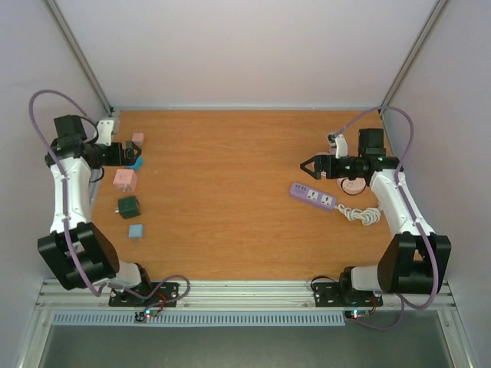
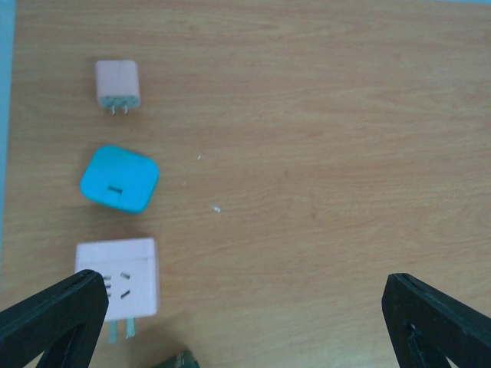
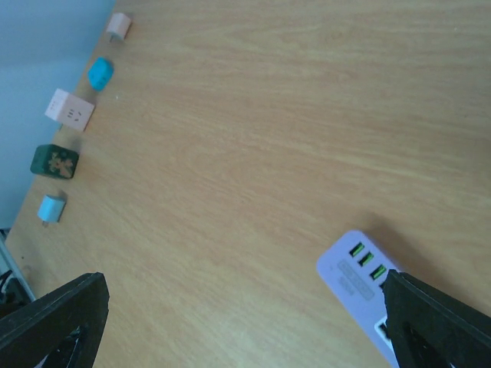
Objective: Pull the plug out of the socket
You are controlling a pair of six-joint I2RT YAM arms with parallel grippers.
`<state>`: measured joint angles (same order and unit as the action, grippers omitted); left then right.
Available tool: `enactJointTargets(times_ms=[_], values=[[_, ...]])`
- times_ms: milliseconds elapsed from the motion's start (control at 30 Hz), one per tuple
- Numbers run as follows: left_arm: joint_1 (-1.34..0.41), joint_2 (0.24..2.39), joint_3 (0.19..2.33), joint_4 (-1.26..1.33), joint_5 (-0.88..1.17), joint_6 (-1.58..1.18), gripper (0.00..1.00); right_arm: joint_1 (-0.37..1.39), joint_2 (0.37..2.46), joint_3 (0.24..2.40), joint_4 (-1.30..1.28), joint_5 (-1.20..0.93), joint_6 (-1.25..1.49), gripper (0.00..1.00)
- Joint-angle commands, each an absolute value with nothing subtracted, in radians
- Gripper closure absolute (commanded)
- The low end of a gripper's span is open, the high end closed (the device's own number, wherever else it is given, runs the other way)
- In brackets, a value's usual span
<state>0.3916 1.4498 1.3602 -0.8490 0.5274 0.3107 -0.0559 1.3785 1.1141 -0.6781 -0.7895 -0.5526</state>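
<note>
The purple power strip (image 1: 313, 197) lies near the right edge, its long side running across the table. The right gripper (image 1: 305, 165) hangs just beside it, toward the far edge, jaws spread wide. The left gripper (image 1: 133, 152), also spread, is well apart at the left edge.

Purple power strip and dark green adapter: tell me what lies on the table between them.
Nothing. From the purple power strip to the dark green adapter the table is bare wood, clearest in the top external view.

White links and black joints on the left arm (image 1: 61, 201) and right arm (image 1: 400, 201). Purple cables (image 1: 34, 115) loop behind the left claw (image 1: 136, 153) and right claw (image 1: 303, 165), and the fingers (image 2: 54, 314) are black wedges.
</note>
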Motion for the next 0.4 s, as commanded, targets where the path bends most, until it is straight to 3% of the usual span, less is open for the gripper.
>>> enactJointTargets(times_ms=[0, 367], values=[[0.393, 1.344, 1.269, -0.770, 0.446, 0.328, 0.00, -0.052, 1.291, 1.061, -0.647, -0.760, -0.531, 0.02], [0.373, 1.243, 1.200, -0.746, 0.431, 0.313, 0.00, -0.083, 1.241, 1.040, -0.665, -0.763, -0.532, 0.01]])
